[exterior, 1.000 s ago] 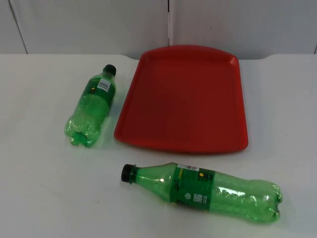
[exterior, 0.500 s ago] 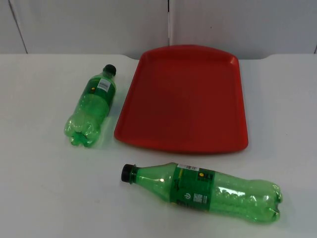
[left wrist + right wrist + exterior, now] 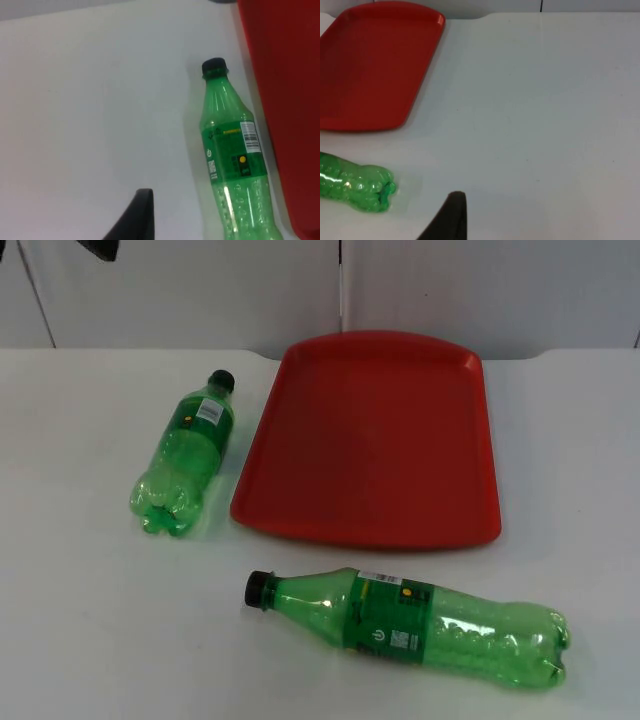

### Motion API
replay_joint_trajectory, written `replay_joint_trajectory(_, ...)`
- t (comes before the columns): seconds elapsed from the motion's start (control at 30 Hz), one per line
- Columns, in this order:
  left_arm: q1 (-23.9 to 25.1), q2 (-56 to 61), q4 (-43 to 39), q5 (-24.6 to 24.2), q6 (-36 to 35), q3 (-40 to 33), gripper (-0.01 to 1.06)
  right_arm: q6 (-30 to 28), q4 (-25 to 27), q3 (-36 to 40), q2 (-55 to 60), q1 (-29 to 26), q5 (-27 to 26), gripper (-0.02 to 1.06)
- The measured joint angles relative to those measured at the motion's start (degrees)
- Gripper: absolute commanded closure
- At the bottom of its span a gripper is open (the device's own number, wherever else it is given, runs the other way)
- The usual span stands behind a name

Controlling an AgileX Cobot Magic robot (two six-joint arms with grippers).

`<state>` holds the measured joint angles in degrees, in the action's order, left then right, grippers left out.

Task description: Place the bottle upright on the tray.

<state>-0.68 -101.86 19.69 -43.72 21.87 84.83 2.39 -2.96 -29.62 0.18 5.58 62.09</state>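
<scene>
The left gripper's [image 3: 142, 215] jaws are open; it hangs above the white table top [image 3: 70, 620], and its wrist view looks along the smaller green plastic bottle with a black cap [image 3: 232, 160], which lies on its side just beside the long edge of the red plastic tray with rounded corners [image 3: 285, 100]. The right gripper's [image 3: 451, 217] jaws cannot be judged; it waits over bare table near the ribbed base of the larger green plastic bottle [image 3: 355, 187]. In the top view the smaller bottle [image 3: 183, 455] lies at centre left, cap toward the grey partition wall [image 3: 200, 290], close to the tray [image 3: 370, 440] without touching it. The larger bottle [image 3: 410, 625] lies across the lower middle, cap to the left, apart from the tray's near rim. Neither bottle has been gripped. The approach to the smaller bottle seems the step in hand. A grasp across the labelled middle would probably hold best, since a round bottle may roll. It must then be turned base down and lifted over the raised rim. The tray floor looks free throughout, and the table at lower left gives room to swing.
</scene>
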Motion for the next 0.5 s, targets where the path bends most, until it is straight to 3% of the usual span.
replay_joint_trajectory(0.5,-5.8,-17.4,-0.7,-7.2,-1.3,18.3,0.00,0.0,0.0,0.0,0.0,0.0,0.0,-0.01)
